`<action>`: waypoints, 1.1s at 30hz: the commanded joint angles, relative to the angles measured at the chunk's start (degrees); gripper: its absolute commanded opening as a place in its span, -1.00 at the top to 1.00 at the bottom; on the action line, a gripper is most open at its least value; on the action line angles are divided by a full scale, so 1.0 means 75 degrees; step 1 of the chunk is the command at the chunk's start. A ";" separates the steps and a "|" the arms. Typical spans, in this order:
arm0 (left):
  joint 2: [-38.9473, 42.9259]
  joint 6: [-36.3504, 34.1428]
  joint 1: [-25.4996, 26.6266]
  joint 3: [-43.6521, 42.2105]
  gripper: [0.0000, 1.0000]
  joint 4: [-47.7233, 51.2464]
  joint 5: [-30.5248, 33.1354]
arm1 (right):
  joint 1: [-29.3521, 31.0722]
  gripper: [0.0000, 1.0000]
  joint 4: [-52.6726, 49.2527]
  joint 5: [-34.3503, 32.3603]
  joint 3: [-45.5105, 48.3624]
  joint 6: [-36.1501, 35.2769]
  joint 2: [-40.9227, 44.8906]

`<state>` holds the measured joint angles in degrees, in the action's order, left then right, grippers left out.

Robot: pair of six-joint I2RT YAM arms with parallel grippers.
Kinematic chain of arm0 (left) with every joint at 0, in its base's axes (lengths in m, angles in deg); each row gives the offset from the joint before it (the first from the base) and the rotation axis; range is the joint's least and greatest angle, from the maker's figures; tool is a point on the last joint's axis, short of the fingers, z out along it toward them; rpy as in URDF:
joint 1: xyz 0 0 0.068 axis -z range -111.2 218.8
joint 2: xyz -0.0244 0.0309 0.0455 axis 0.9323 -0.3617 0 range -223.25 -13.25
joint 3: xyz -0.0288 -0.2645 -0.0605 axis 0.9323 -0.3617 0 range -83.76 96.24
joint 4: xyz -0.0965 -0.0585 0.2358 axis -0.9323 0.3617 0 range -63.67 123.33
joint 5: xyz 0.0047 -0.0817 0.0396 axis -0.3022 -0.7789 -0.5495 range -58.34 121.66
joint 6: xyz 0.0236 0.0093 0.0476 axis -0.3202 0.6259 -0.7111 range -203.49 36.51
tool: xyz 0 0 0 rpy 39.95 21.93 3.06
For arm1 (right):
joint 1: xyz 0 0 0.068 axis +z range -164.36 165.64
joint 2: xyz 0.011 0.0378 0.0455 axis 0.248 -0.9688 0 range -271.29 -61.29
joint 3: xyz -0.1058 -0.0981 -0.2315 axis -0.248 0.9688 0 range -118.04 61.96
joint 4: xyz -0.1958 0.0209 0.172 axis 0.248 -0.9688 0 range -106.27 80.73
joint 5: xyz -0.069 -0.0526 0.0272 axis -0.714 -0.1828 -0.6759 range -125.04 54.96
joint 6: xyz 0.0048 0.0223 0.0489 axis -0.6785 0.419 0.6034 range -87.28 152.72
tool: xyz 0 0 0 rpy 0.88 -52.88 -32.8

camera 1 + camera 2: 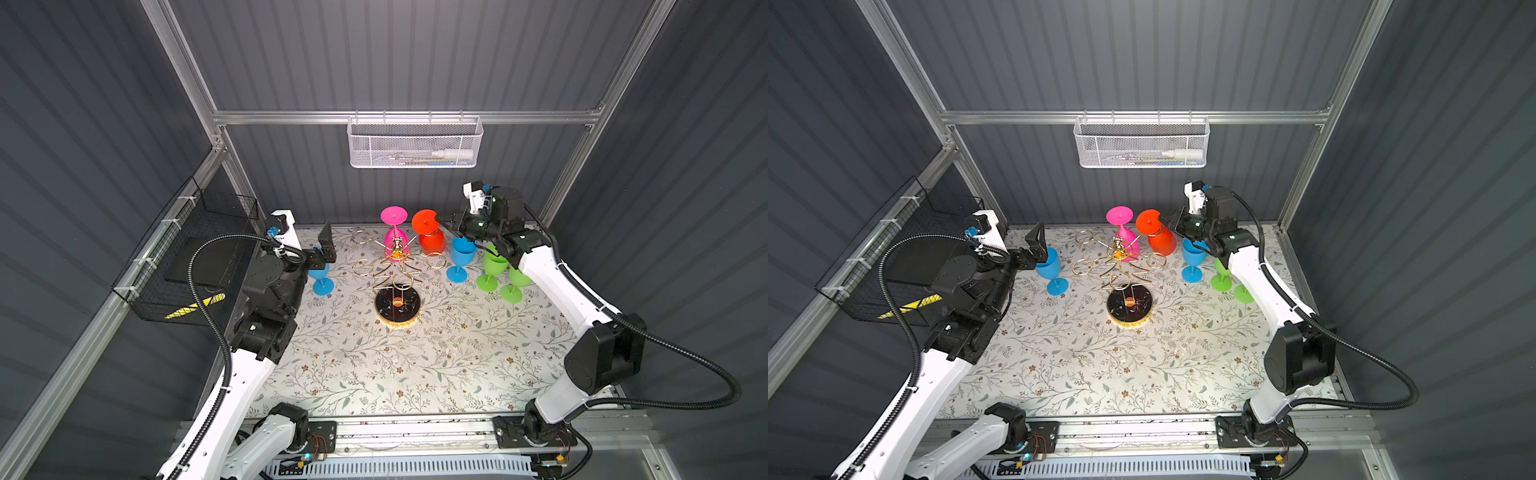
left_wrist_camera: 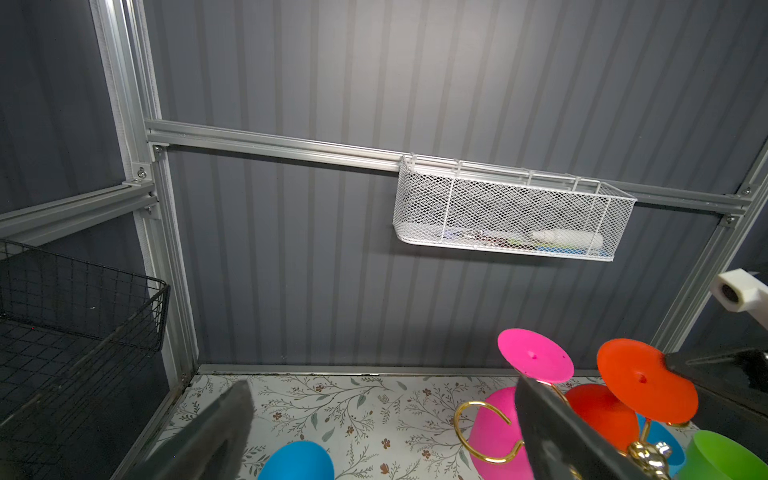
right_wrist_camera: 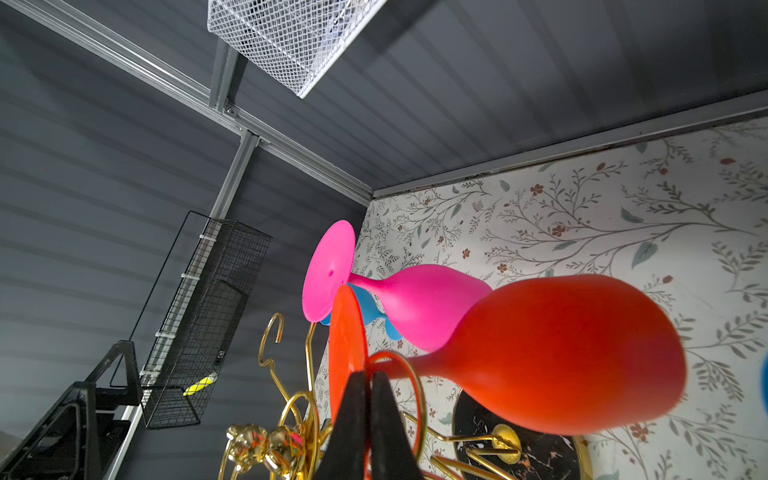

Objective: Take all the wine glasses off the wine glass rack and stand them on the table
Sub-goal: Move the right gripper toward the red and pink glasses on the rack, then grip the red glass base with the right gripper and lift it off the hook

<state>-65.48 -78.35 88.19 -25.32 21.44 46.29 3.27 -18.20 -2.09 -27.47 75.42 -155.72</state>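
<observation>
Gripping the red wine glass [image 3: 561,353] by the edge of its round foot, my right gripper [image 3: 369,378] holds both black jaws closed flat on the disc.

1. Red wine glass: opaque, matte, with an egg-shaped bowl and a short stem. It hangs upside down, foot uppermost, with the stem passing through a gold ring loop of the wine glass rack [image 1: 398,305]. In both top views it is on the rack's far right side, close to the far edge of the table [image 1: 415,365].
2. Wine glass rack: gold wire with spiral arms on a round black marbled base with a gold rim. It stands near the middle of the table.
3. Pink wine glass [image 1: 393,216]: same shape, also hanging upside down, just beside the red one.
4. Left gripper [image 2: 384,386]: my jaws are spread wide with nothing between them, near the far left corner, above a blue glass [image 1: 322,278] standing upright on the table.
</observation>
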 commanded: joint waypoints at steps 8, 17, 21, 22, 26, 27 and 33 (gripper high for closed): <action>0.0132 -0.0106 -0.0055 -0.0057 -0.99 0.0017 0.0091 | 0.0161 1.00 0.0423 0.0574 0.0029 0.0479 0.0131; 0.0132 -0.0067 -0.0055 -0.0063 -0.99 0.0006 0.0081 | 0.0472 1.00 0.0432 0.0599 0.0442 0.0610 0.0429; 0.0153 -0.0074 -0.0055 -0.0076 -0.99 0.0007 0.0081 | 0.0486 1.00 0.0336 0.0490 0.0713 0.0545 0.0699; 0.0155 -0.0074 -0.0055 -0.0071 -0.99 0.0006 0.0082 | 0.0486 1.00 0.0312 0.0440 0.0782 0.0531 0.0790; 0.0165 -0.0065 -0.0056 -0.0079 -0.99 0.0007 0.0070 | 0.0450 1.00 0.0214 0.0096 0.0993 0.0418 0.1118; 0.0164 -0.0064 -0.0055 -0.0095 -0.99 0.0005 0.0069 | 0.0440 1.00 0.0159 -0.0018 0.1026 0.0352 0.1203; 0.0190 -0.0086 -0.0058 -0.0097 -0.99 0.0020 0.0051 | 0.0134 1.00 -0.0176 -0.0412 0.1256 0.0077 0.1750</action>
<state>-65.00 -78.35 88.17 -25.34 21.64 46.27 5.58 -18.27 -2.92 -18.95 77.87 -144.62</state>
